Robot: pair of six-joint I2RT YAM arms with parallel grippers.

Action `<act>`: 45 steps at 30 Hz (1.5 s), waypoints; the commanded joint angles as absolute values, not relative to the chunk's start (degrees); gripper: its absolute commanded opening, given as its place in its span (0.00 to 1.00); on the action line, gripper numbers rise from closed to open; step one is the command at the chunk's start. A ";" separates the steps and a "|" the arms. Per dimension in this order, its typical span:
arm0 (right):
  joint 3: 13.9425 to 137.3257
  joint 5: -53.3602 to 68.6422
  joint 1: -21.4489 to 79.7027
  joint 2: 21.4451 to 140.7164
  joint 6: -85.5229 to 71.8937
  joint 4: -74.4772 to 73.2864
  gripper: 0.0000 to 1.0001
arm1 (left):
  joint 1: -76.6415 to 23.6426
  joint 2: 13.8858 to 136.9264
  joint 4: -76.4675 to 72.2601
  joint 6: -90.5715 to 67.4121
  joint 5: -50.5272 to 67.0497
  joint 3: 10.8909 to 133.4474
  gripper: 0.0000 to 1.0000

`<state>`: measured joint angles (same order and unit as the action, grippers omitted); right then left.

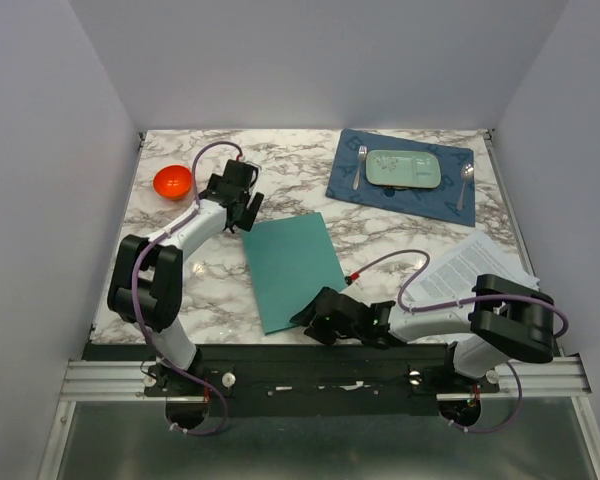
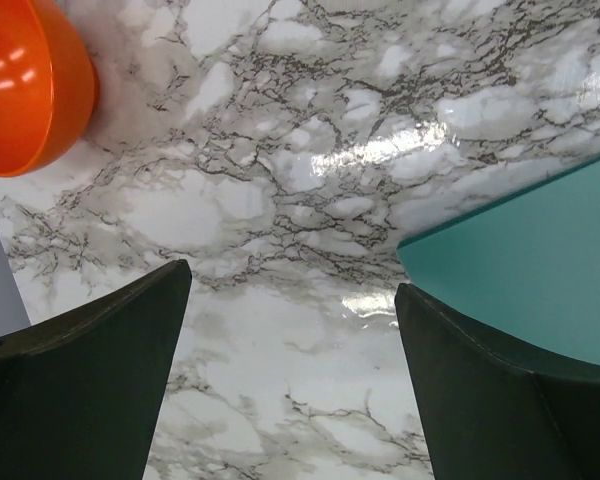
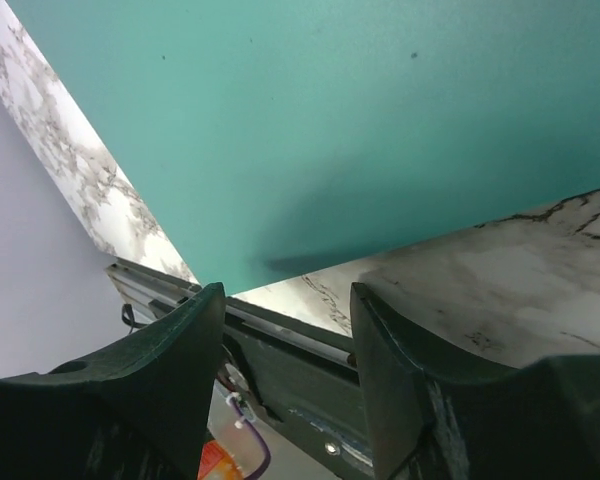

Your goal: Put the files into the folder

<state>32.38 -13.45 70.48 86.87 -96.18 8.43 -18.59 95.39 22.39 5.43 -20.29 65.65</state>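
The teal folder lies closed and flat on the marble table, a little left of centre. The files, white printed sheets, lie at the right, partly under my right arm. My left gripper is open and empty just beyond the folder's far left corner. In the left wrist view that corner lies by the right finger, and bare marble shows between the gripper's fingers. My right gripper is half open and closing at the folder's near right corner. In its wrist view the gripper points at the folder's near edge, holding nothing.
An orange bowl stands at the far left, close to my left gripper, and shows in the left wrist view. A dark blue placemat at the far right bears a pale green tray, a fork and a spoon.
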 commanded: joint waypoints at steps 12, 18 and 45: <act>22.08 -22.85 72.86 84.46 -109.25 20.20 0.58 | -18.37 100.99 20.39 8.79 -18.29 67.24 0.98; 19.16 -24.96 72.86 85.60 -111.36 28.03 0.56 | -18.46 100.90 21.97 10.45 -17.40 65.57 0.95; 23.63 -35.94 72.95 82.98 -110.22 23.60 0.39 | -22.58 97.21 21.44 16.87 -16.61 55.99 0.91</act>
